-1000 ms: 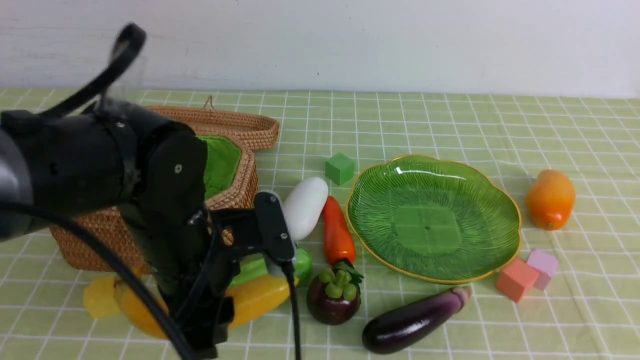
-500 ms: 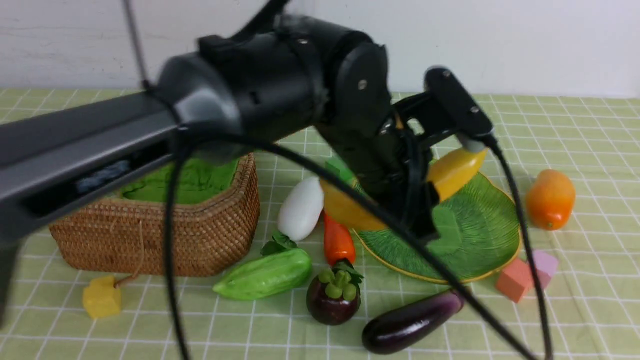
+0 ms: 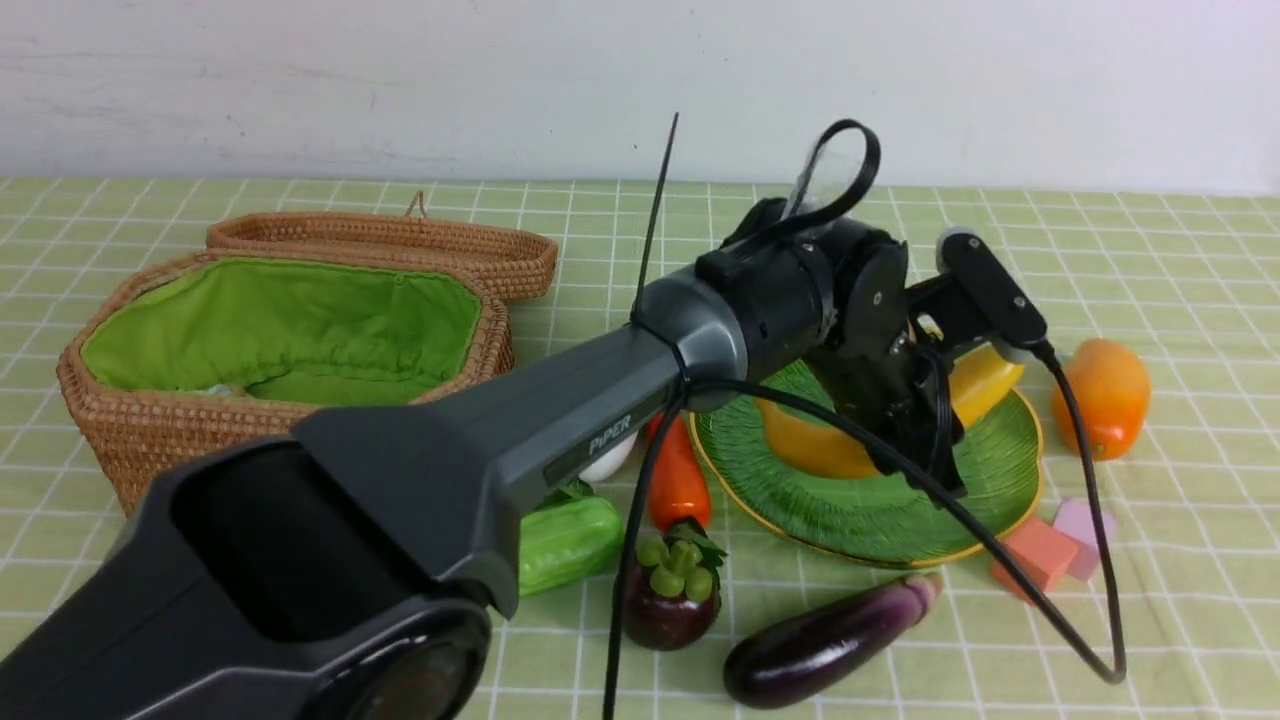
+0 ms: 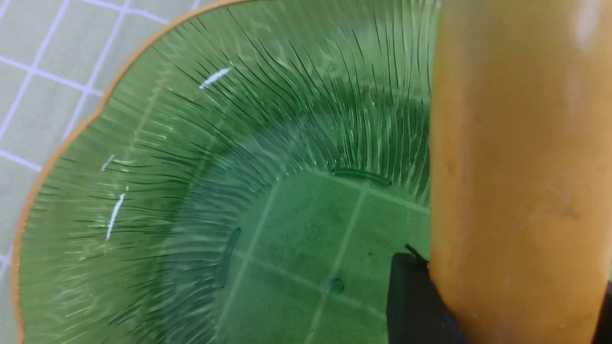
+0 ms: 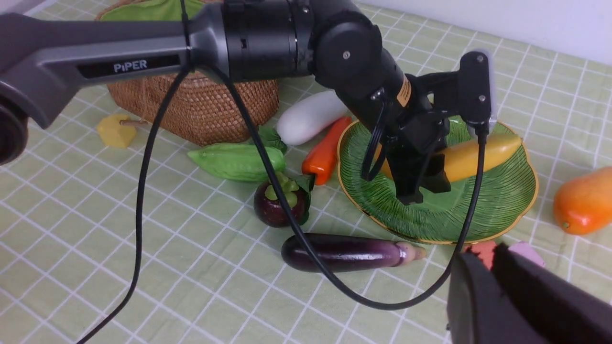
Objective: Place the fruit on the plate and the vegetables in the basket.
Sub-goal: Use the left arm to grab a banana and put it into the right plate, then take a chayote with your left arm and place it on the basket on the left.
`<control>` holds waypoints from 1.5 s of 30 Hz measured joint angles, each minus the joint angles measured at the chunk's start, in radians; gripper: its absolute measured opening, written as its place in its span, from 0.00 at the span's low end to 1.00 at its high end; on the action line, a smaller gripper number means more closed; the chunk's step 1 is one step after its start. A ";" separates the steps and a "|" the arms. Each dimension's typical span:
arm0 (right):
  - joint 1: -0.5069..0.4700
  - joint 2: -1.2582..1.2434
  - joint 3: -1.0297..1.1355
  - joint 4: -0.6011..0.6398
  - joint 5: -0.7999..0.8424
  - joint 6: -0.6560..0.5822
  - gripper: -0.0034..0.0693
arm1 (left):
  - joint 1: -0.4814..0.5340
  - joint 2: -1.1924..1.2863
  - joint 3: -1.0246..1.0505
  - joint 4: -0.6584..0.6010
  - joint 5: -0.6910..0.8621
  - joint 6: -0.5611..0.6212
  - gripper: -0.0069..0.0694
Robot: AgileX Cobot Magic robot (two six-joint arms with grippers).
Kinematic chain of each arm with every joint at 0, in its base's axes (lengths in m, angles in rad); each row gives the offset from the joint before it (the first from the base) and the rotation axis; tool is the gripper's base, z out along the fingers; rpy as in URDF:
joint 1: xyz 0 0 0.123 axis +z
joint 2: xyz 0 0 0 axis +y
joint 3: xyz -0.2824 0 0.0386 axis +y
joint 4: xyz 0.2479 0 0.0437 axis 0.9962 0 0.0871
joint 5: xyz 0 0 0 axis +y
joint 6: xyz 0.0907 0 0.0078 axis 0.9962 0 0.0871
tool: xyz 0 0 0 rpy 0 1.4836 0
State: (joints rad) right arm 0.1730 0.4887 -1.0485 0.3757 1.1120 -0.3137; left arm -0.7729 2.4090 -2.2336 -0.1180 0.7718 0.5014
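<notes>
My left gripper [image 3: 925, 450] is shut on the long yellow banana [image 3: 820, 450], holding it low over the green plate [image 3: 870, 520]; whether the banana touches the dish I cannot tell. In the left wrist view the banana [image 4: 516, 167] fills the side above the ribbed plate [image 4: 191, 191]. The mango [image 3: 1100, 395] lies right of the plate, the mangosteen [image 3: 672, 600] in front of the carrot [image 3: 678, 480]. The gourd [image 3: 565, 530], the eggplant [image 3: 820, 645] and the half-hidden radish [image 5: 308, 117] lie on the cloth. The basket [image 3: 280, 330] stands open at the left. My right gripper [image 5: 492, 253] is shut and holds nothing.
A coral cube [image 3: 1040, 555] and a lilac cube [image 3: 1085, 520] sit by the plate's front right edge. A yellow cube [image 5: 114, 131] lies in front of the basket. The left arm's cable [image 3: 1090, 600] loops down over the plate's right side.
The left arm has swung from in front of the basket to the right, carrying the banana, and has come down over the plate. The other pieces have not moved.
</notes>
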 joint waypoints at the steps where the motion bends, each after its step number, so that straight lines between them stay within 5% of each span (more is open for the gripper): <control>1: 0.000 0.000 0.000 0.000 0.000 0.000 0.14 | 0.000 0.004 0.000 -0.002 -0.005 0.000 0.49; 5: 0.000 0.000 0.000 0.000 0.000 0.000 0.15 | 0.001 0.002 -0.002 -0.009 -0.036 -0.001 0.66; 8: 0.000 0.000 0.000 0.000 0.000 0.000 0.15 | 0.001 -0.017 -0.002 -0.009 -0.037 -0.001 0.88; 13: 0.000 0.000 0.000 0.000 0.000 0.001 0.15 | 0.001 -0.094 -0.002 -0.019 0.028 -0.038 0.94; 16: 0.000 0.000 0.000 0.000 0.001 0.001 0.15 | 0.001 -0.184 -0.002 -0.015 0.180 -0.146 0.80; 20: 0.000 0.000 0.000 0.000 0.004 0.001 0.15 | 0.001 -0.332 -0.002 0.056 0.422 -0.288 0.38; 23: 0.000 0.000 0.000 -0.001 0.005 0.001 0.15 | 0.001 -0.439 0.078 0.118 0.458 -0.332 0.11; 32: 0.000 0.000 0.000 -0.003 0.015 0.001 0.15 | 0.001 -0.698 0.649 0.170 0.463 -0.273 0.07; 36: 0.000 0.000 0.000 -0.003 0.015 0.001 0.15 | 0.037 -0.683 0.757 0.181 0.370 -0.243 0.15; 40: 0.000 0.000 0.000 0.001 0.015 0.001 0.15 | 0.123 -0.624 0.766 0.187 0.252 -0.224 0.45; 45: 0.000 0.000 0.000 0.012 0.015 0.001 0.15 | 0.158 -0.551 0.766 0.215 0.212 -0.190 0.70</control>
State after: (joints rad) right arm 0.1730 0.4887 -1.0485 0.3882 1.1271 -0.3126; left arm -0.6153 1.8584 -1.4679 0.0972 0.9835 0.3112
